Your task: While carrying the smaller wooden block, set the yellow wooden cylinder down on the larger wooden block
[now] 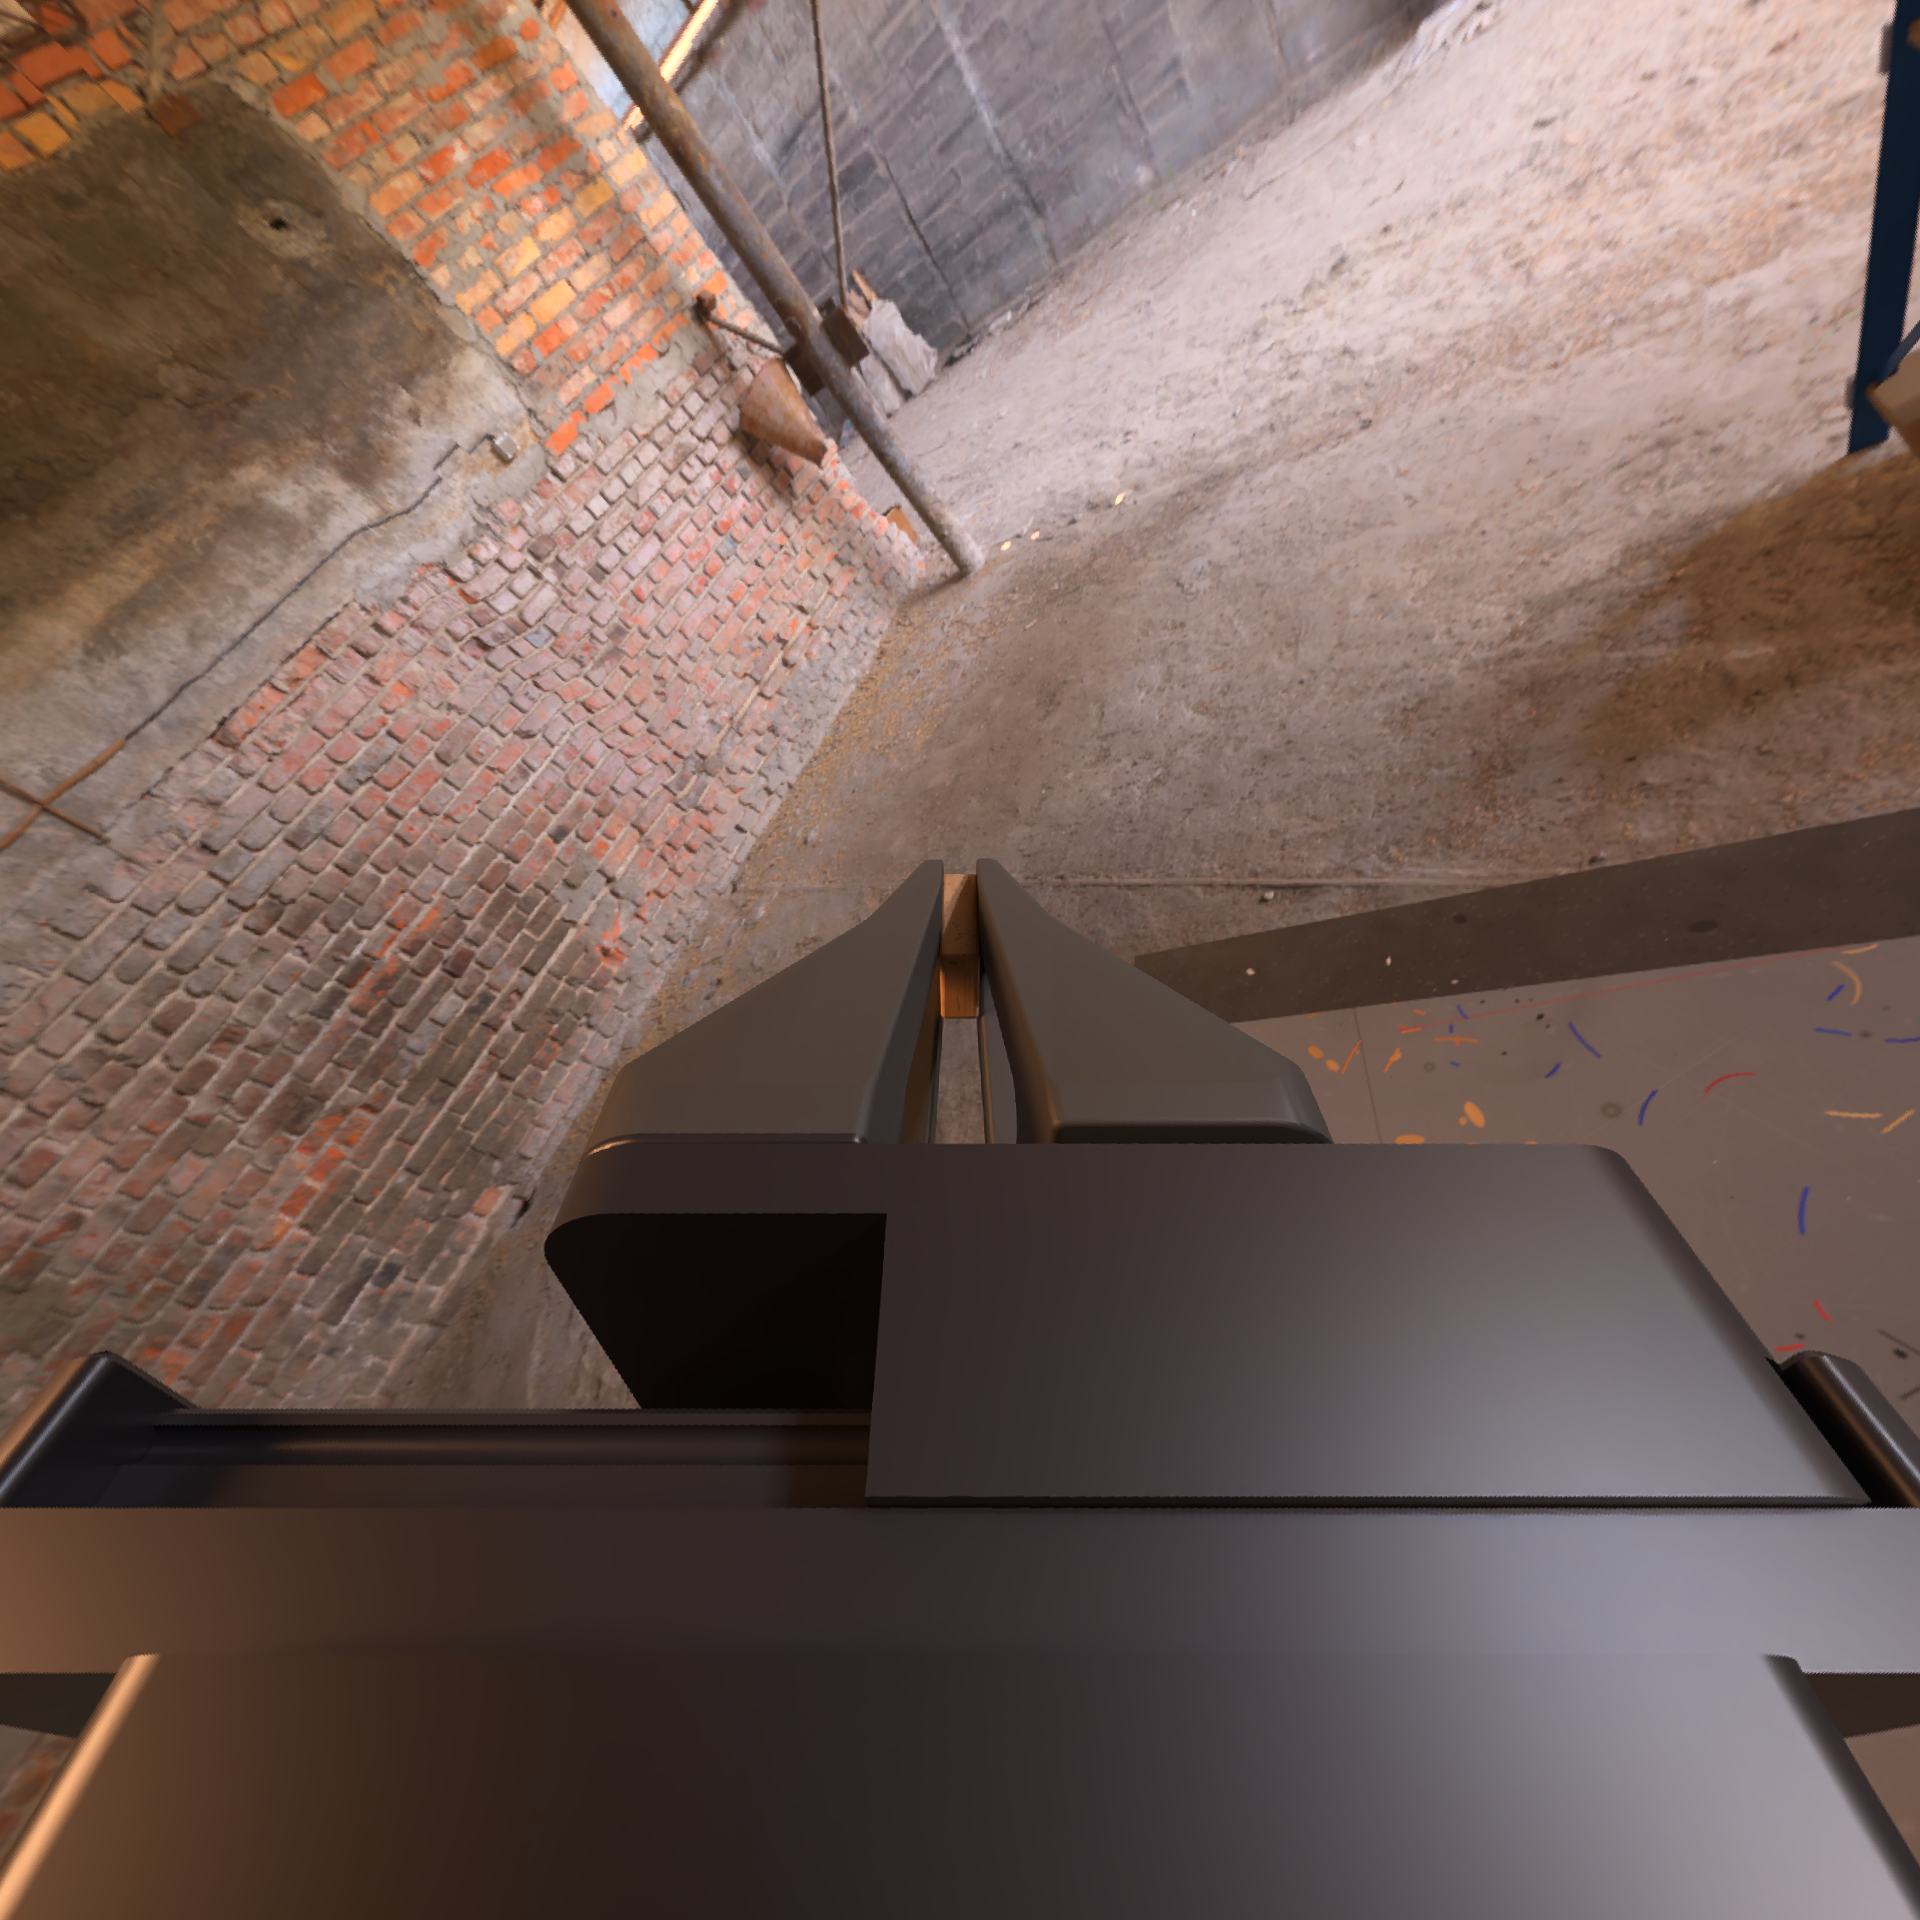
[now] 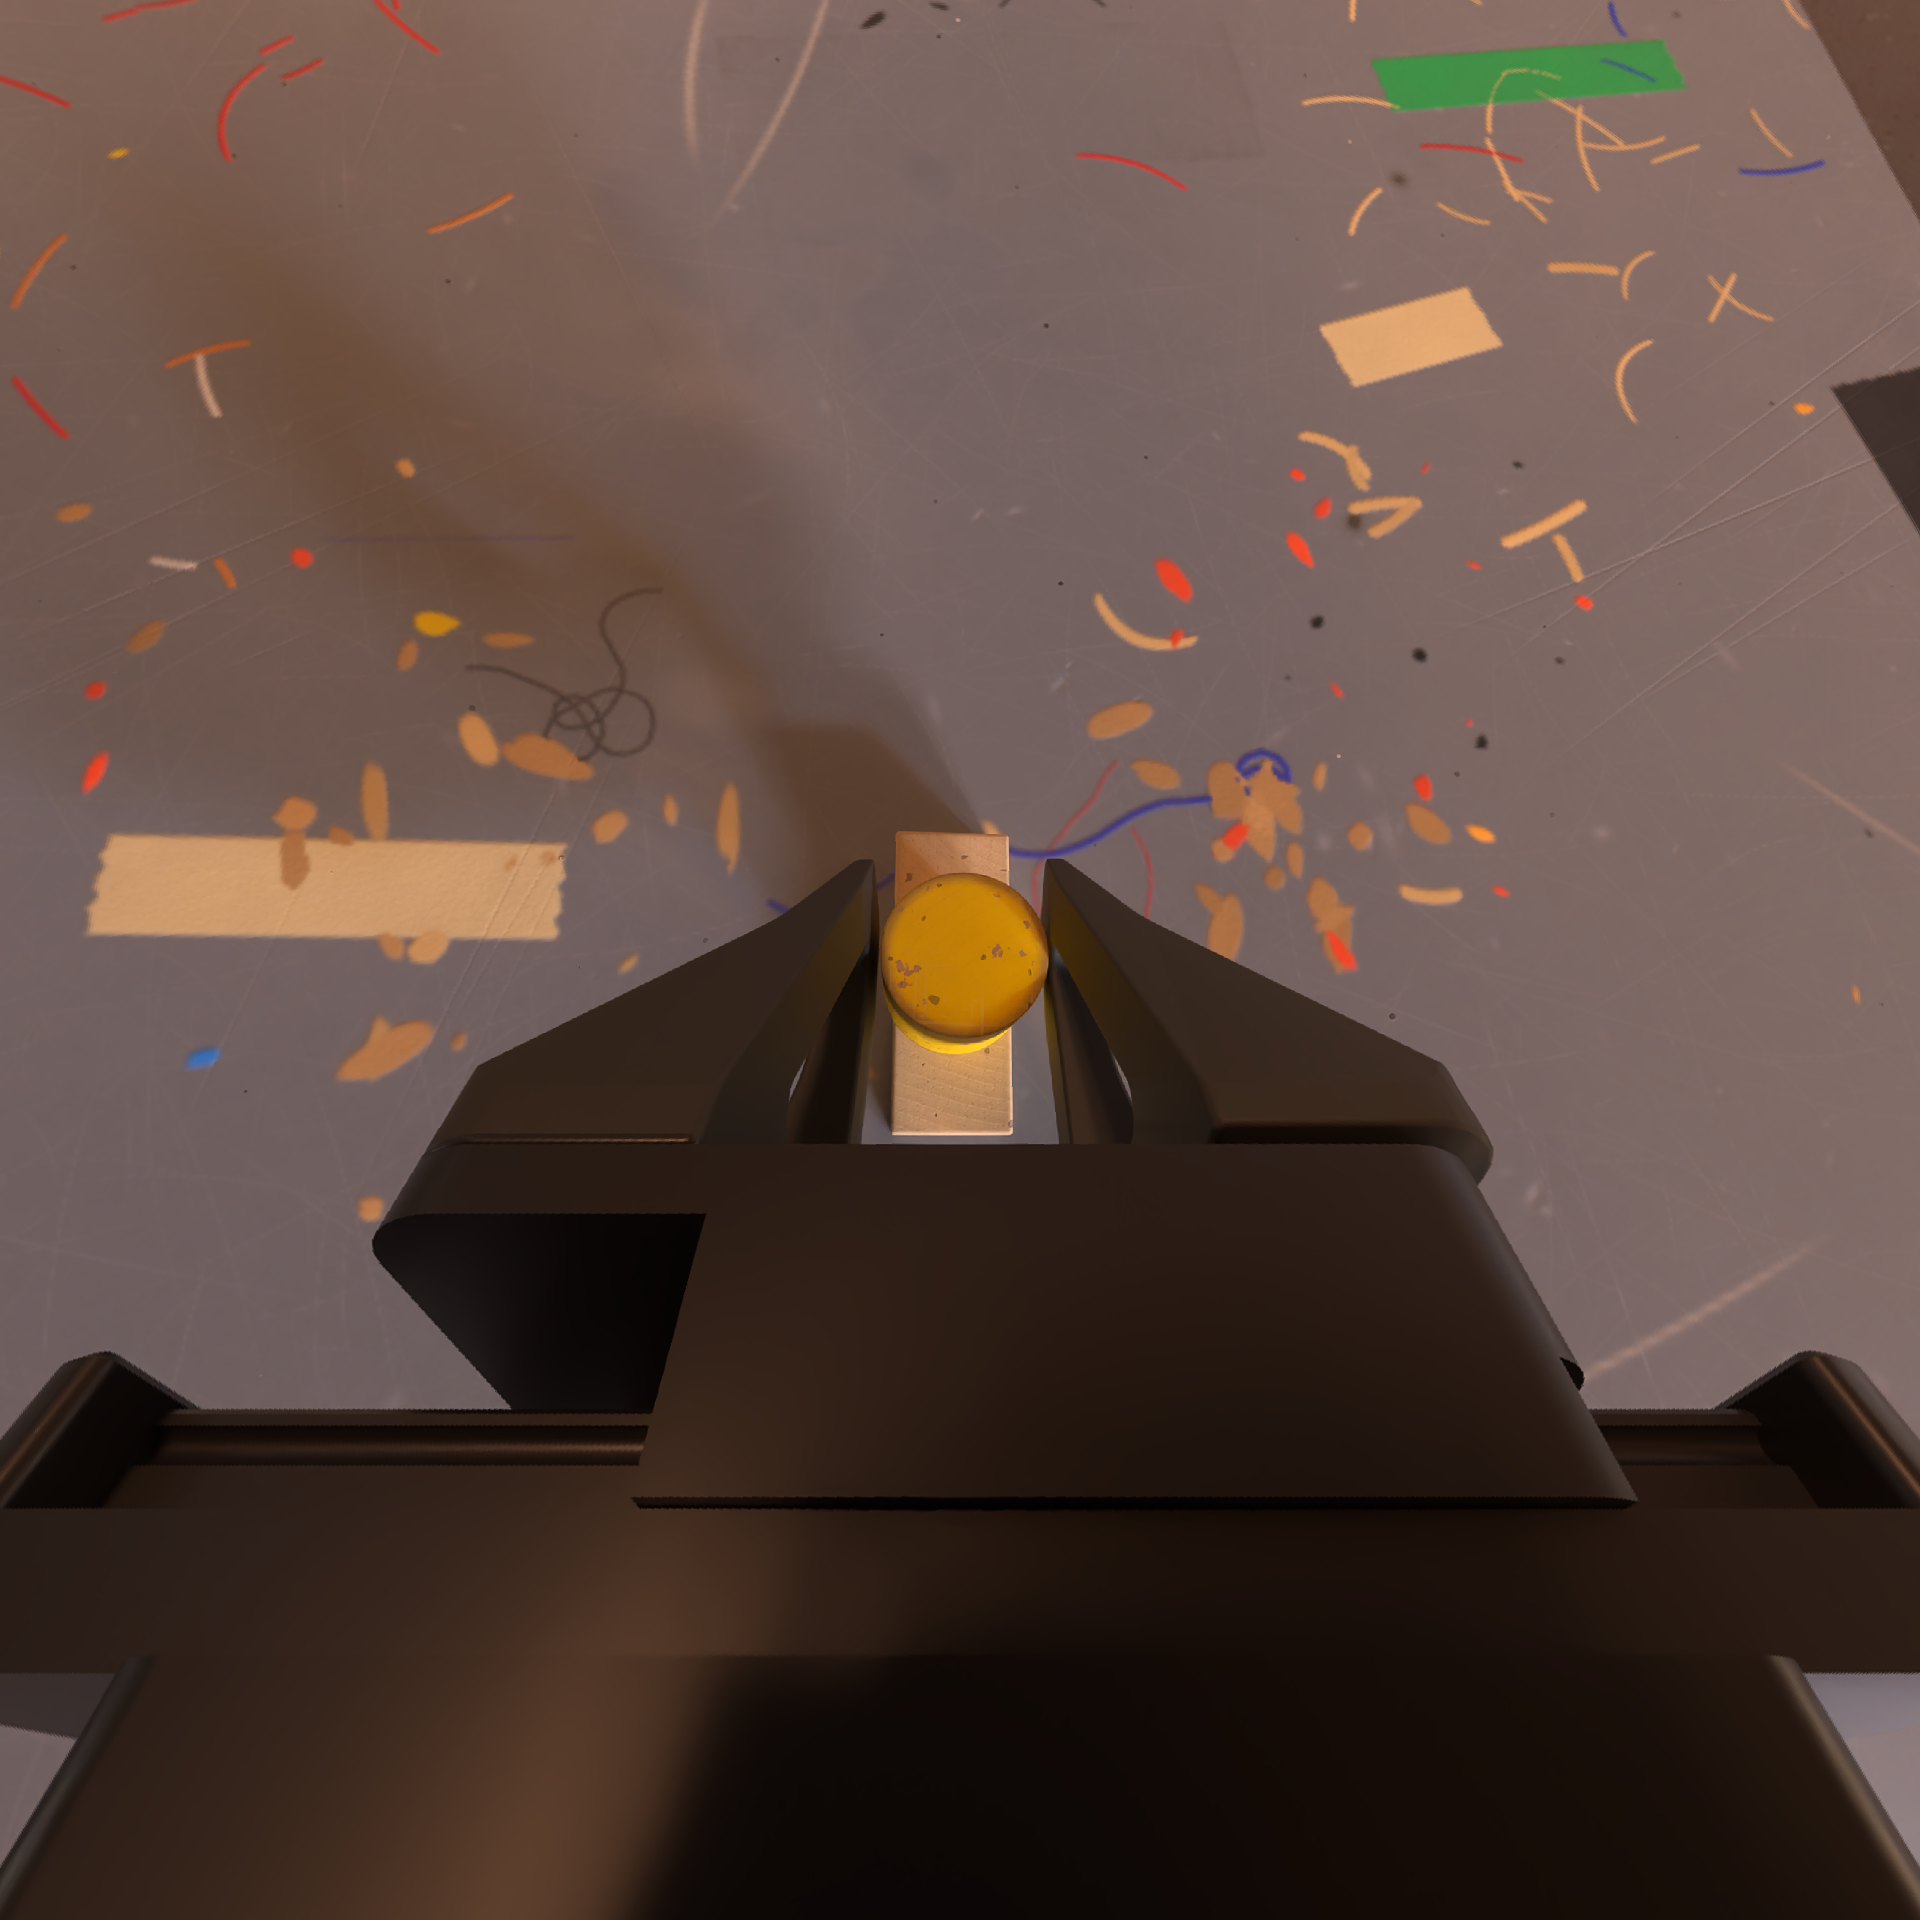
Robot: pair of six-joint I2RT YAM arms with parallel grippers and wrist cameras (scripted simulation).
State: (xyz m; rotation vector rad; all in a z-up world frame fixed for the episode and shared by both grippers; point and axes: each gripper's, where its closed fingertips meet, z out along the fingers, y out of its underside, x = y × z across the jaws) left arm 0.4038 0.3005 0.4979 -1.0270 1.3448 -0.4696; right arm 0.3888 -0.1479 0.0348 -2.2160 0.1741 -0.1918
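While the left gripper (image 1: 958,883) is raised beyond the table edge, its fingers are pinched narrow on the smaller wooden block (image 1: 957,961), a thin pale sliver showing between them. Past it lie the dusty floor (image 1: 1299,468) and a brick wall (image 1: 468,831), with a corner of the grey table (image 1: 1662,1091) at the right. Looking down, the right gripper (image 2: 958,883) straddles the yellow cylinder (image 2: 963,956), which stands upright on the larger wooden block (image 2: 952,1091); slight gaps show at each side, so whether the fingers grip it I cannot tell. Farther off, tan tape strips (image 2: 327,886) and a green strip (image 2: 1527,75) lie on the scribbled tabletop.
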